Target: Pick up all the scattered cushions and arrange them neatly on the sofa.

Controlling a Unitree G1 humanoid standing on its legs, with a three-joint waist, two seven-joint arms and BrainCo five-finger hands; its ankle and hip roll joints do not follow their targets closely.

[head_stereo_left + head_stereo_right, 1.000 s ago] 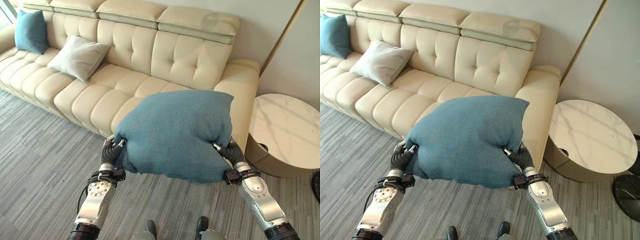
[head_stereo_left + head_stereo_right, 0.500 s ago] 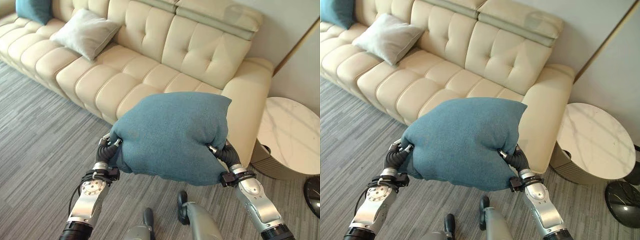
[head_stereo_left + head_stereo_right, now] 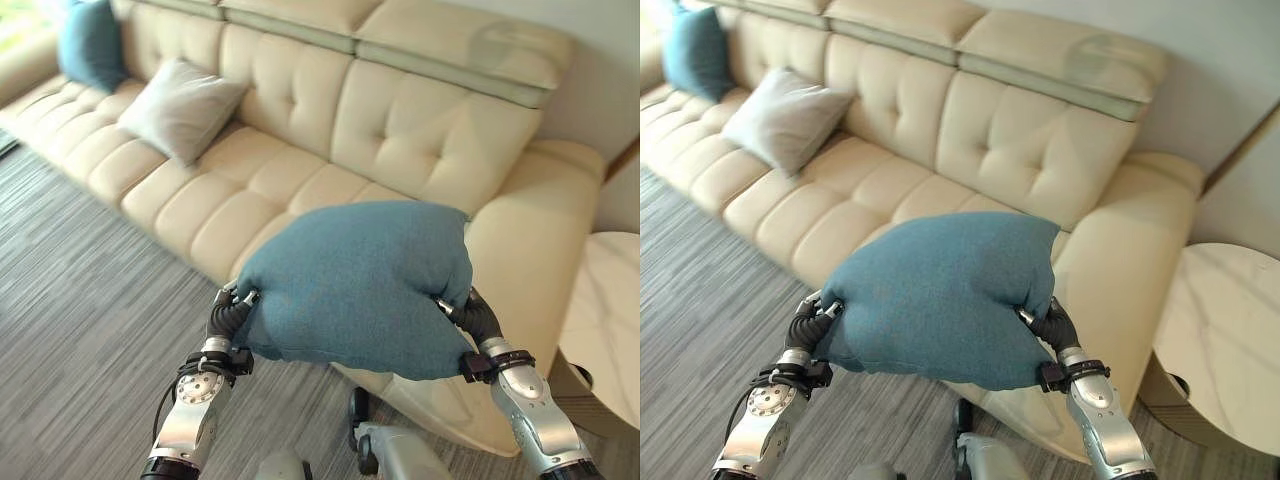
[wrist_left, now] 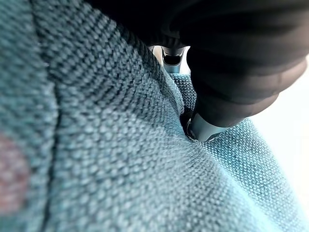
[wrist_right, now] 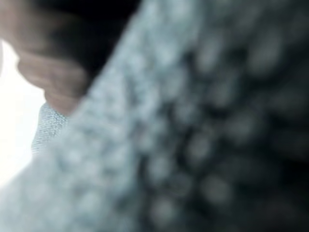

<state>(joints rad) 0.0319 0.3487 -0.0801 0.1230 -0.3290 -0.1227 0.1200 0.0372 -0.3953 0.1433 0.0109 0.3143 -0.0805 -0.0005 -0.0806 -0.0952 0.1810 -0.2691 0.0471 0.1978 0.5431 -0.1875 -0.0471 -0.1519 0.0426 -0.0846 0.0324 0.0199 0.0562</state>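
A large teal cushion (image 3: 360, 285) hangs in the air between my two hands, in front of the right end of the cream tufted sofa (image 3: 300, 180). My left hand (image 3: 228, 318) is shut on its left edge and my right hand (image 3: 472, 318) on its right edge, fingers dug into the cloth. The left wrist view shows the cushion's weave (image 4: 120, 159) very close, with a finger (image 4: 212, 121) pressed into it. On the sofa's seat, a pale grey cushion (image 3: 180, 107) leans against the backrest, and another teal cushion (image 3: 88, 45) stands at the far left end.
The sofa's right armrest (image 3: 540, 250) rises just behind my right hand. A round marble-topped side table (image 3: 610, 320) stands beyond it at the right. Grey striped carpet (image 3: 80, 300) spreads out to the left in front of the sofa.
The view has shifted and the sofa looks nearer. The held teal cushion now hangs over the front edge of the right seat. Both hands keep their hold.
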